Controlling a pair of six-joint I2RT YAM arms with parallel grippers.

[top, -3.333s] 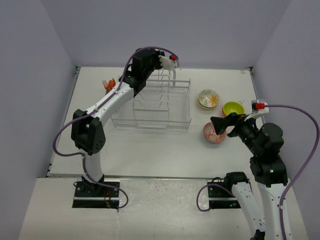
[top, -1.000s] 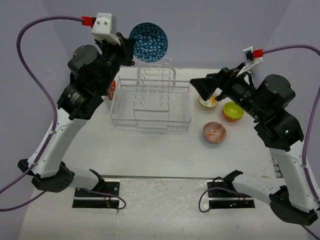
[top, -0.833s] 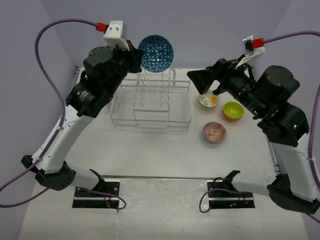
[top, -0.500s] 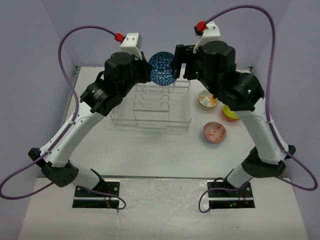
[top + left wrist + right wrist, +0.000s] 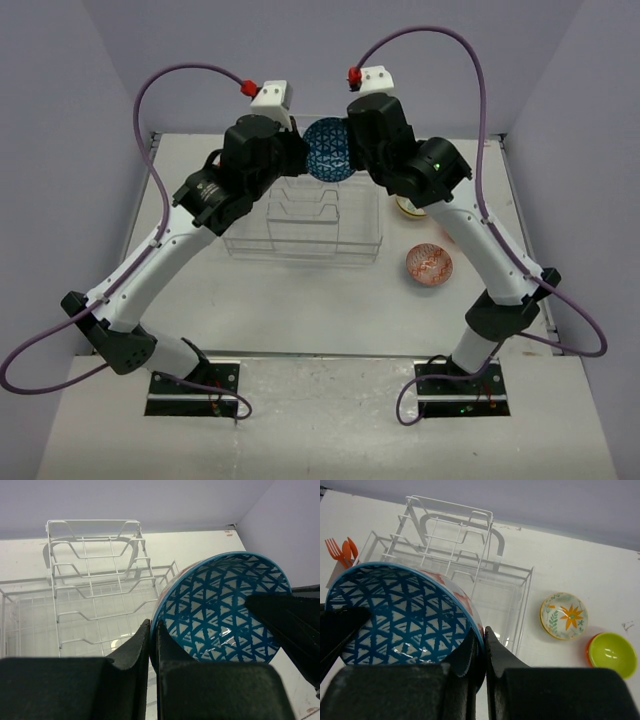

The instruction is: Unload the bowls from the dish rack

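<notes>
The dark blue bowl [image 5: 328,150] with its white triangle pattern hangs in the air above the white wire dish rack [image 5: 300,225]. My left gripper [image 5: 152,625] is shut on its rim from the left, the bowl [image 5: 225,610] tilted on edge. My right gripper [image 5: 482,632] is shut on the opposite rim of the same bowl [image 5: 395,610]. The rack [image 5: 465,545] below holds no bowls that I can see. On the table to the right lie a cream floral bowl [image 5: 563,616] and a yellow-green bowl [image 5: 612,654] with an orange rim under it.
A red-and-white patterned bowl [image 5: 430,263] sits on the table right of the rack. Orange utensils [image 5: 340,550] stand at the rack's far left. Both arms arch high over the rack and meet at the back. Grey walls close the table on three sides.
My right arm swung left to the raised bowl and its open jaws shut on the rim. The left arm carried the bowl slightly higher, still gripping it.
</notes>
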